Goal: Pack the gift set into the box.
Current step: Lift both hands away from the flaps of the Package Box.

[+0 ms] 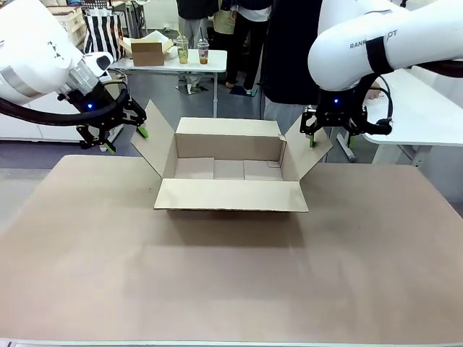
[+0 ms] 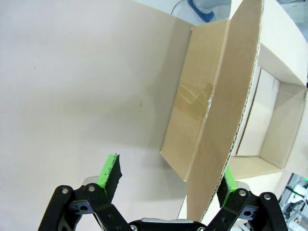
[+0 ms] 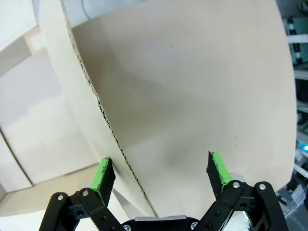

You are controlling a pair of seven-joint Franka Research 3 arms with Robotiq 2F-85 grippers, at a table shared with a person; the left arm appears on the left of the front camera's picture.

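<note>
Tan table (image 1: 217, 282); people stand beyond the far side of the box (image 1: 230, 148). Left gripper (image 1: 126, 139): fingers spread, with the edge of the box's left flap (image 1: 153, 141) between them. Right gripper (image 1: 331, 134): fingers spread astride the right flap (image 1: 307, 155). The box lies open mid-table, flaps splayed outward.

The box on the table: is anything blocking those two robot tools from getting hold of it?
Nothing visible does. The left tool is open astride the left side flap of the box, and the right tool is open astride the right side flap; each flap edge sits between the jaws.
</note>
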